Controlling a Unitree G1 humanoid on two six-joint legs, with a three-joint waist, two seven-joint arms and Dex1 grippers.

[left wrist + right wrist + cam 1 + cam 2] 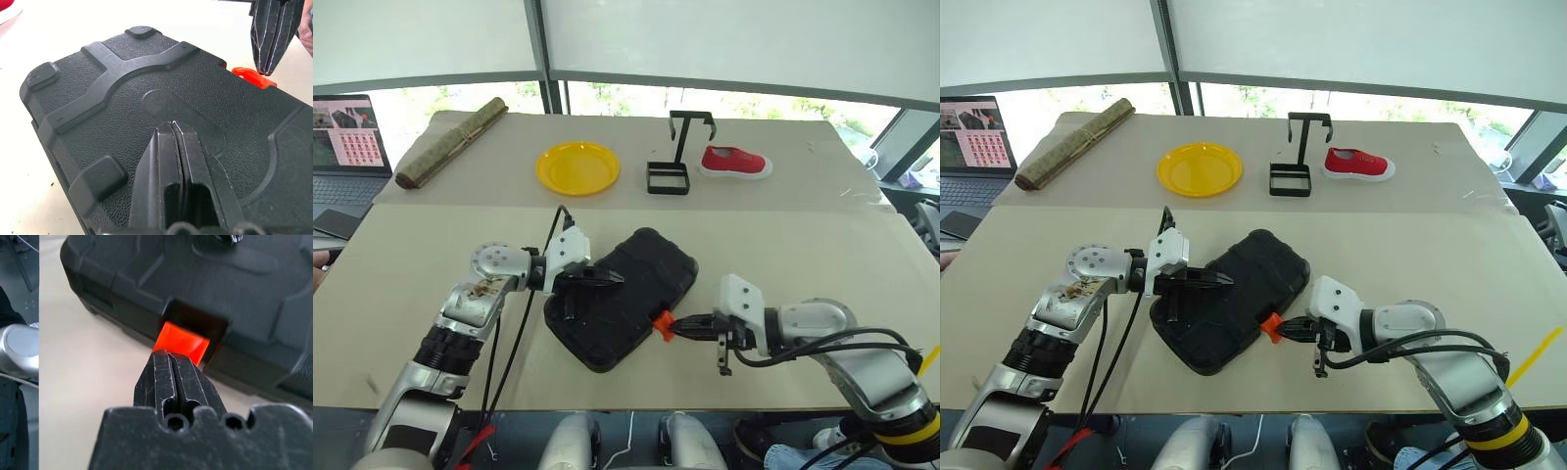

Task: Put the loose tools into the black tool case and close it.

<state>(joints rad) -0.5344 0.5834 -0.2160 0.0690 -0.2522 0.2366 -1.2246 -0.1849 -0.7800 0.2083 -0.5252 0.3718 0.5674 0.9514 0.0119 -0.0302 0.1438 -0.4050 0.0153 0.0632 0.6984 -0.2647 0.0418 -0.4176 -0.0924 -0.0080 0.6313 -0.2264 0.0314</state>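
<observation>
Right claw (677, 328) pinched shut, tip at orange latch (661, 325); left claw (610, 278) shut, empty, resting on closed black tool case (636, 284) lid.

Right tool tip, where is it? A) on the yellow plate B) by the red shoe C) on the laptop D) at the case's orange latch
D: the shut right tool has its tip at the orange latch on the closed case's front edge.

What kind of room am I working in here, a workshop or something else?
Likely a test or demo room rather than a workshop: a paper-covered table by large windows, an open laptop at the side, and unrelated props such as a red shoe and a yellow plate.
</observation>
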